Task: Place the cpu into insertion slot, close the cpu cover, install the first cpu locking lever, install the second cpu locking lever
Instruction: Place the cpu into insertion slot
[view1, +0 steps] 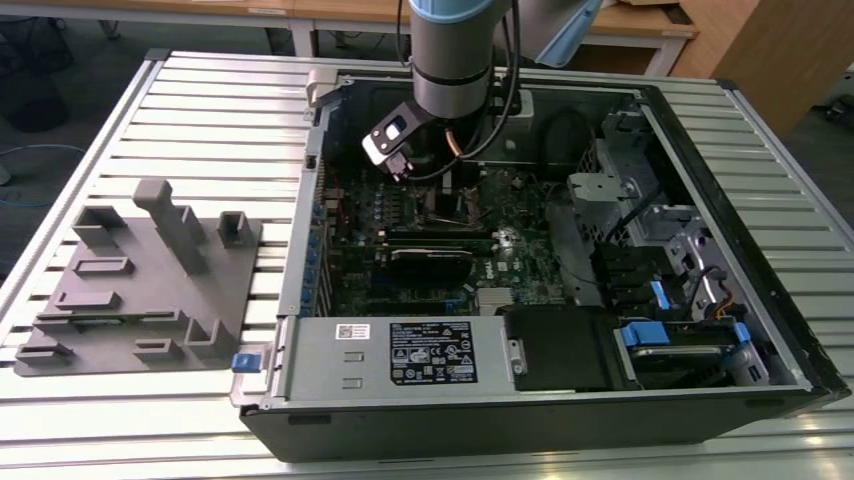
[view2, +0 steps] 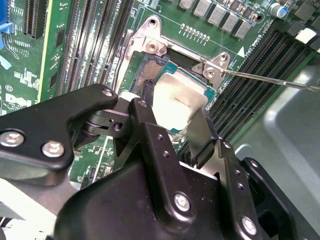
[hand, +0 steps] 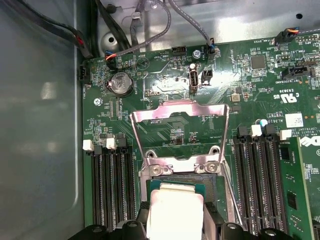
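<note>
One gripper (view2: 175, 111), clasping cpu (view2: 182, 92) (over insertion slot (view2: 150, 66))

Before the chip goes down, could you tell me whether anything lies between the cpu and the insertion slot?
Nothing visible does. The cpu cover is swung back off the insertion slot, whose dark bed lies bare, and the cpu sits between the fingers right over it.
</note>
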